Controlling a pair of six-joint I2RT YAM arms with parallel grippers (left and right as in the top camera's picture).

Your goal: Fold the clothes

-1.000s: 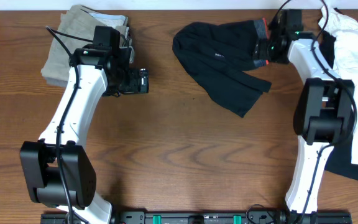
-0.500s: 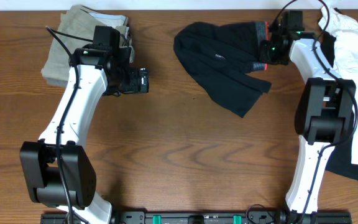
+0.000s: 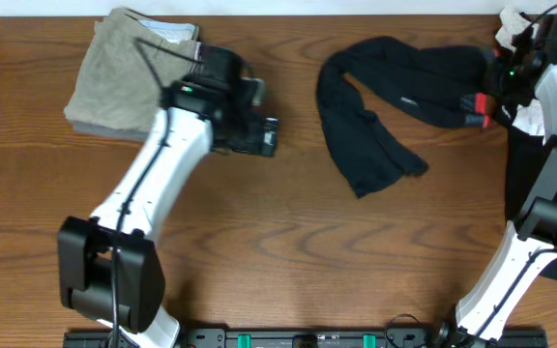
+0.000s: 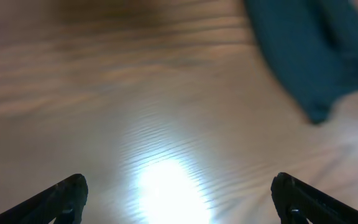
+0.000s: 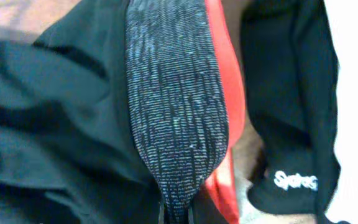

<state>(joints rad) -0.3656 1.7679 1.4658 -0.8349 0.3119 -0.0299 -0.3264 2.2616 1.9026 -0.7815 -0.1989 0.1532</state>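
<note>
You look to be near the start of the fold. The leggings (image 3: 366, 126) lie crumpled and unfolded on the surface (image 3: 288, 242), toward its right rear, with one end trailing toward the front. Your right gripper (image 3: 484, 100) is clenched on the red-and-grey waistband (image 5: 176, 106) at the right end of the garment, so you have that end in hand. Your left gripper (image 3: 264, 137) hangs released and empty over bare wood, to the left of the leggings and apart from them. No neat fold shows yet, so spreading flat, doubling over and tidying all seem left to do. The folded khaki trousers (image 3: 129, 72) sit at the far left.
</note>
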